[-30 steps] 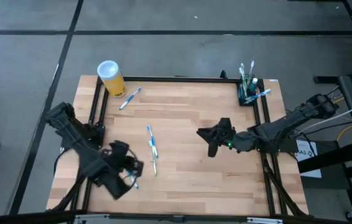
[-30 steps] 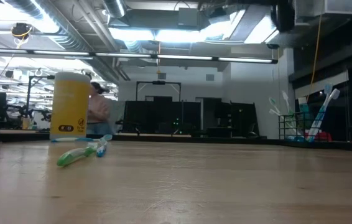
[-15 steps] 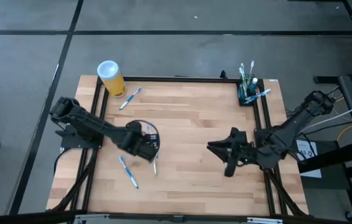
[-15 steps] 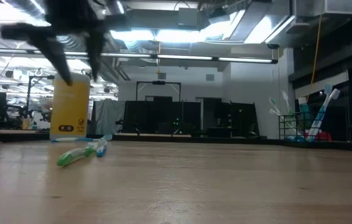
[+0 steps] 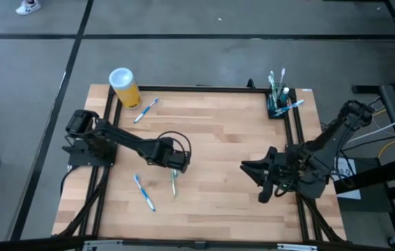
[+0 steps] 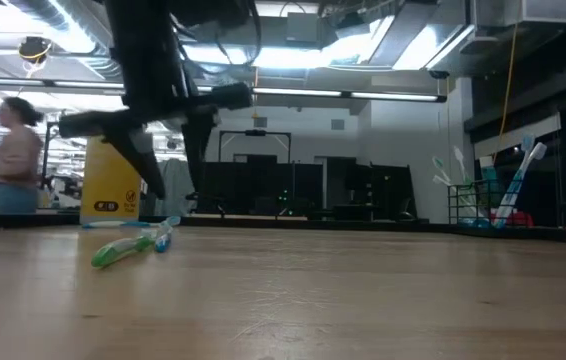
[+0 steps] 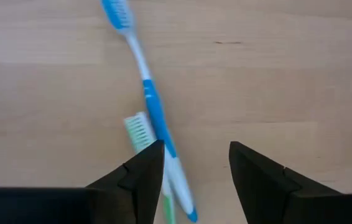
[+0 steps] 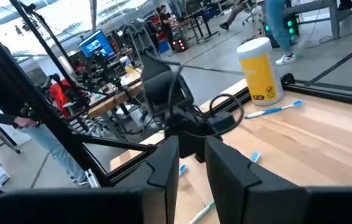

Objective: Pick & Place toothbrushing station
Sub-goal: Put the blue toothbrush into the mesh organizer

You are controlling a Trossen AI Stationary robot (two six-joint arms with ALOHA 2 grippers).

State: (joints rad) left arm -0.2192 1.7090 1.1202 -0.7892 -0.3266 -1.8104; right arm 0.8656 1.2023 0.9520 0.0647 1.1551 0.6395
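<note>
Centrally, left end effector [image 5: 174,164] hovers open-fingered above blue toothbrush [image 7: 148,102], wooden table [image 5: 218,125] edges distant.

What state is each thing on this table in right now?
Left hand: open, above the blue toothbrush and green toothbrush, empty.
Right hand: empty, off the table.
Toothbrushing station: upright, holding brushes, far corner.
Yellow cup: upright, lidded.
Two other toothbrushes: lying flat.

Bright ceiling strips [image 6: 293,92], soft shadows, perhaps slight motion blur.
</note>
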